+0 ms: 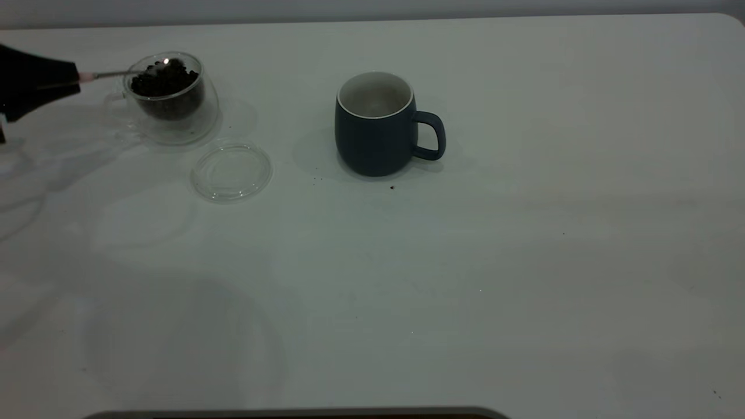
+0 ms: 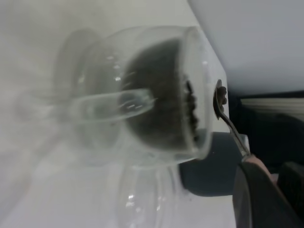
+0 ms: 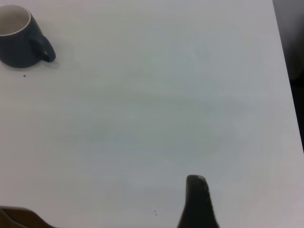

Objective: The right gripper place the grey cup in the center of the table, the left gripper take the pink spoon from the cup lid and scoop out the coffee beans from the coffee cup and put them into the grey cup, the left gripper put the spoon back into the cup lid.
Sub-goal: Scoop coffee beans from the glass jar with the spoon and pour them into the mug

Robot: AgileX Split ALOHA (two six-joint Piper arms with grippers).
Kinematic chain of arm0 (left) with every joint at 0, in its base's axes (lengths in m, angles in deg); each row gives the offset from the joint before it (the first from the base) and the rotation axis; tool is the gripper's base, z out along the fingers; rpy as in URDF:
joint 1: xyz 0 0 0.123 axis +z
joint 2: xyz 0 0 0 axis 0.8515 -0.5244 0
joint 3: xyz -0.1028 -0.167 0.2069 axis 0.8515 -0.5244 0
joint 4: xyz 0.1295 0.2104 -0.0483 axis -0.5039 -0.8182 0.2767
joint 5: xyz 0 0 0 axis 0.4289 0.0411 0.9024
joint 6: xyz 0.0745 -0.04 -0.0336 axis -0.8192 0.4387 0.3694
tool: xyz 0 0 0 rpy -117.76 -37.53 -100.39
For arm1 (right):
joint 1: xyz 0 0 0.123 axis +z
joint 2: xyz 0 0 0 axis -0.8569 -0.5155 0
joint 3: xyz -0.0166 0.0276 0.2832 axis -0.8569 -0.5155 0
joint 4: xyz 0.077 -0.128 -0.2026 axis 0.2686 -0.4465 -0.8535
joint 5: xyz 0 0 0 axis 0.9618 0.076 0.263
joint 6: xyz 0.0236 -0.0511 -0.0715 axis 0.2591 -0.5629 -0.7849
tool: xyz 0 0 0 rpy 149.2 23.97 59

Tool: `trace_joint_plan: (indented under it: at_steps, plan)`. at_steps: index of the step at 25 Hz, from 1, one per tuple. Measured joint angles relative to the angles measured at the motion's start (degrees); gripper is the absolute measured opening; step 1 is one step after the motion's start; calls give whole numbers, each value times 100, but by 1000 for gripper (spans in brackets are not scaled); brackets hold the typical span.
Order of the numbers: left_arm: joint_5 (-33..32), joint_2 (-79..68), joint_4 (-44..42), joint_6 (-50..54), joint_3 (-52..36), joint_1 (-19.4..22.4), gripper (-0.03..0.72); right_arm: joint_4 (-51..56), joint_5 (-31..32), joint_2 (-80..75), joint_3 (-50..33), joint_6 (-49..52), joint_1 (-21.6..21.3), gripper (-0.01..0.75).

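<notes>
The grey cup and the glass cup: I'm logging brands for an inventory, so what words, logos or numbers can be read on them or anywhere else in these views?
None: no text, logo or number shows anywhere.
Grey cup: plain matte side, no print.
Coffee cup: clear glass, unmarked.
Cup lid: clear, unmarked.
Pink spoon: no marking visible.
Table: only tiny dark specks.

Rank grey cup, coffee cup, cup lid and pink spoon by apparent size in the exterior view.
1. grey cup
2. coffee cup
3. cup lid, narrower than the coffee cup's outer wall, and flat
4. pink spoon, only partly visible beyond the left gripper
</notes>
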Motion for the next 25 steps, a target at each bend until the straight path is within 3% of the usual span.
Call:
trace_joint_plan:
  at_steps: [7, 25]
  plan:
    - [-37, 302, -37, 188, 0, -364, 115, 0, 0, 0, 0, 0, 0, 591]
    - [-44, 419, 303, 363, 0, -2052, 115, 3, 0, 0, 0, 0, 0, 591]
